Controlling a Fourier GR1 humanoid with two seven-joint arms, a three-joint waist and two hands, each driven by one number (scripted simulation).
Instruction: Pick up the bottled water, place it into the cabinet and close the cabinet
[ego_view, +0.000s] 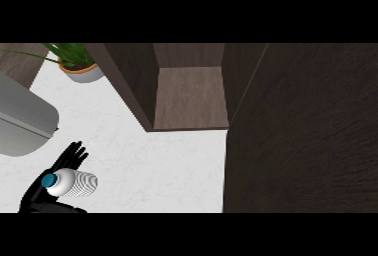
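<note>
The bottled water (76, 182) is a clear ribbed bottle with a blue cap, low on the left of the white counter (162, 165), its cap end toward the left. My left hand (53, 169) rises right behind and to the left of it, fingers straight, with the bottle overlapping the palm; I cannot tell whether they touch. The cabinet (190, 95) stands open at the top centre with a bare wooden shelf inside. Its dark door (303, 130) is swung out and fills the right side. My right hand does not show.
A potted plant (80, 69) stands at the back left beside the cabinet's left wall (129, 82). A large grey rounded appliance (22, 122) sits at the left edge, just above my left hand. White counter lies between the bottle and the cabinet.
</note>
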